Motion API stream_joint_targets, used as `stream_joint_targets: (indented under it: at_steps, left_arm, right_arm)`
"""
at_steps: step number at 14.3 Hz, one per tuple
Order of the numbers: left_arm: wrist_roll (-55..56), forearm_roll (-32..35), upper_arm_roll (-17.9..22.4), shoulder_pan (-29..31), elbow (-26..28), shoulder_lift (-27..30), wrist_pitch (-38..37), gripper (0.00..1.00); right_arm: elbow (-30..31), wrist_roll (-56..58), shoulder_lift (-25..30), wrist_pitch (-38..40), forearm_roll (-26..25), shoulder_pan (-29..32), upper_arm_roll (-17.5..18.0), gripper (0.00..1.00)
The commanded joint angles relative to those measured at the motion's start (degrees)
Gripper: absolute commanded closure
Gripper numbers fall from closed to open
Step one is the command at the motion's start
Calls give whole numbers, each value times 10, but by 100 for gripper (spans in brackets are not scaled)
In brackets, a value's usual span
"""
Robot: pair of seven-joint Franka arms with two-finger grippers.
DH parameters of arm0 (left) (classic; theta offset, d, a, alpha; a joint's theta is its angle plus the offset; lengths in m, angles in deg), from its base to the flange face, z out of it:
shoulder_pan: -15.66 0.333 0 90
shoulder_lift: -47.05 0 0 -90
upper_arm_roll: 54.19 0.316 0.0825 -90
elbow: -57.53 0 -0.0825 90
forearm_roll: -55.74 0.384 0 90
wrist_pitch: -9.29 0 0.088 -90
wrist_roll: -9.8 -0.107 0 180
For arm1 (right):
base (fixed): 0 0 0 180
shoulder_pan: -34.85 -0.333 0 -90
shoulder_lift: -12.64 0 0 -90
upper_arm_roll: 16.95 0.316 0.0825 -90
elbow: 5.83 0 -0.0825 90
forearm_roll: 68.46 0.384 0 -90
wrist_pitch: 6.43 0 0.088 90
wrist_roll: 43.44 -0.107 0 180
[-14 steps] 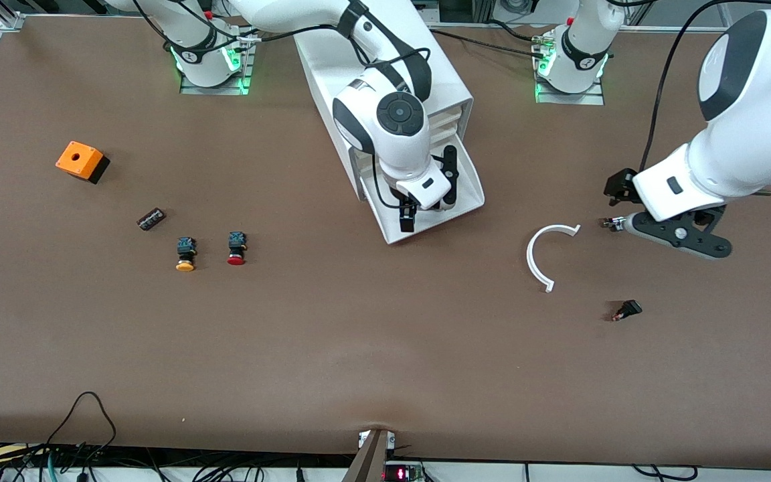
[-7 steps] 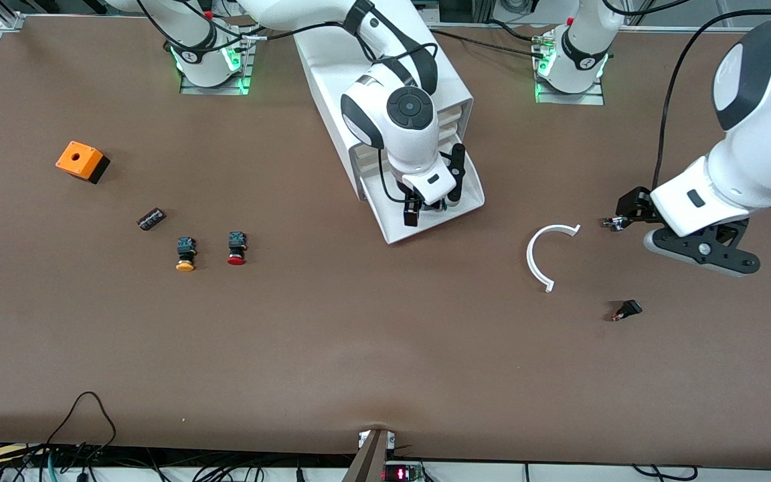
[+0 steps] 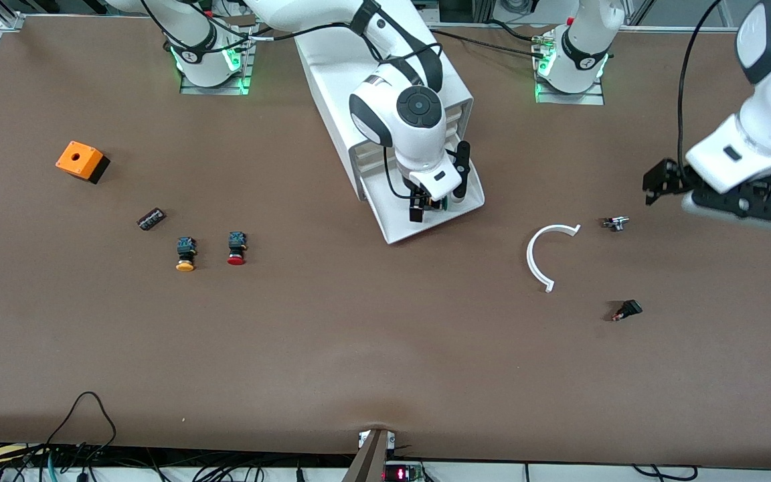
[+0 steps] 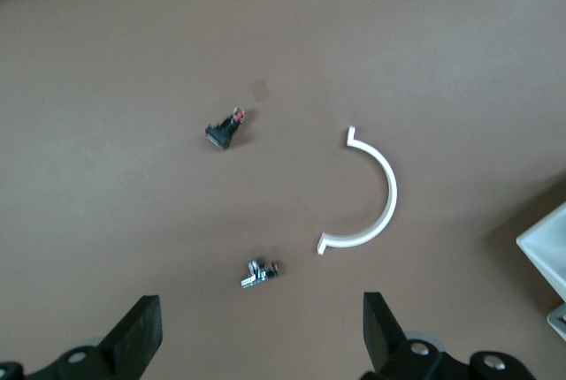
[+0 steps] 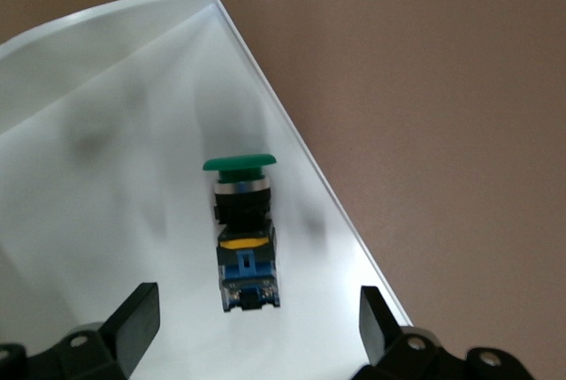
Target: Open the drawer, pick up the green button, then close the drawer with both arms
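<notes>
The lowest drawer (image 3: 392, 215) of the white cabinet (image 3: 332, 67) is pulled out. The green-capped button (image 5: 243, 230) lies on its side on the drawer's floor (image 5: 106, 133), near the side wall. In the front view it is almost hidden under the right hand. My right gripper (image 3: 440, 194) hangs over the drawer. In the right wrist view it (image 5: 255, 327) is open, with the button's blue end just ahead of the gap and not touched. My left gripper (image 3: 737, 201) is open and empty (image 4: 261, 336), up over the table at the left arm's end.
A white arc (image 3: 543, 258), a small metal part (image 3: 614, 223) and a small black part (image 3: 626, 310) lie at the left arm's end. The yellow button (image 3: 185, 255), red button (image 3: 236, 248), a dark connector (image 3: 151, 219) and an orange box (image 3: 81, 161) lie at the right arm's end.
The left arm has drawn away from the small metal part toward its end of the table. The right gripper has shifted a little over the drawer, toward the left arm's end of the table.
</notes>
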Motion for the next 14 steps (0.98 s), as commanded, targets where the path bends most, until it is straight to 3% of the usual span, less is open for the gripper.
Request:
stream_joint_targets:
  at_steps: [1,4,14]
  left_arm:
    - [35,-8,-9,6,37,36,-2,0]
    - [117,-7,-23,4,-9,23,-93,0]
    - [126,-37,-26,0,-46,3,-97,0]
  right_arm:
    - [-20,-9,-21,-3,-2,-5,-2,0]
    - [-19,-10,-27,-12,-2,-5,-1,0]
    - [-18,-45,-36,-12,-1,-13,-1,0]
